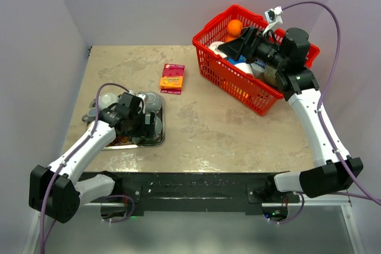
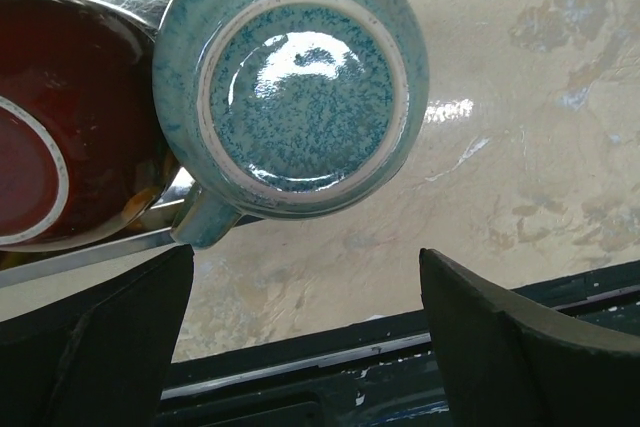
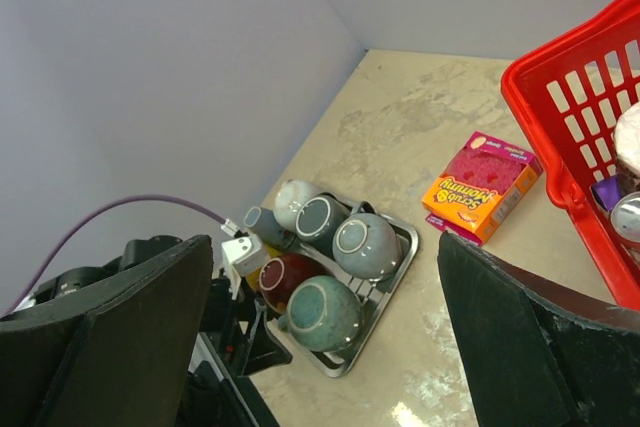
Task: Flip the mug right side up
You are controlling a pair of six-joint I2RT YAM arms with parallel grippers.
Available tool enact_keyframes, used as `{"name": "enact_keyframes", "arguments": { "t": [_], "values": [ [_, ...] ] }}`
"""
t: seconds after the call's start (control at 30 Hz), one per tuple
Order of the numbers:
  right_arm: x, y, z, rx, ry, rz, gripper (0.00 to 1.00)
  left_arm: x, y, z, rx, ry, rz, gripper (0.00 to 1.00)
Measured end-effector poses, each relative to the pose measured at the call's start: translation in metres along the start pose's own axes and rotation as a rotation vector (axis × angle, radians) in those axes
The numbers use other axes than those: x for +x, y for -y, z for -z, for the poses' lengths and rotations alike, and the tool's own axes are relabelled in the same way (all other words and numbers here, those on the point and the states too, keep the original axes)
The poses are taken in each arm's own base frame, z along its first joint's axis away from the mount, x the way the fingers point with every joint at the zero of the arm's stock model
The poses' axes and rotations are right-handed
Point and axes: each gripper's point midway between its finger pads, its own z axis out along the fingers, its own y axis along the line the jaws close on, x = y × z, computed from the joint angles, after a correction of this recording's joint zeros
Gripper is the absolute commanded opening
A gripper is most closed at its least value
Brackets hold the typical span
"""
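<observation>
Left wrist: left gripper (image 2: 305, 267) above mug (image 2: 300, 77)

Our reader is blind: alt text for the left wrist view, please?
A speckled blue-green ceramic mug sits upside down, base facing the camera, on a metal tray beside a dark red vessel. The open left gripper hovers above, touching nothing.

The left gripper (image 1: 147, 122) is held open over the rectangular steel tray (image 1: 162, 139); the right gripper (image 1: 233, 46) is held open well beyond it.
</observation>
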Motion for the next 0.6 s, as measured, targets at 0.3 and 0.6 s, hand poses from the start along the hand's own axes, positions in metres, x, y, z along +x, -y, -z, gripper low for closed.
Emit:
{"name": "enact_keyframes", "arguments": {
  "t": [0.3,0.6],
  "values": [
    [0.008,0.007,-0.001,0.013,-0.017,-0.007,0.97,0.008,-0.007,-0.018,-0.046,0.022,0.124,0.99],
    [0.016,0.013,-0.001,0.033,-0.042,-0.021,0.97,-0.008,-0.012,-0.022,-0.070,0.134,0.175,0.98]
  ]
}}
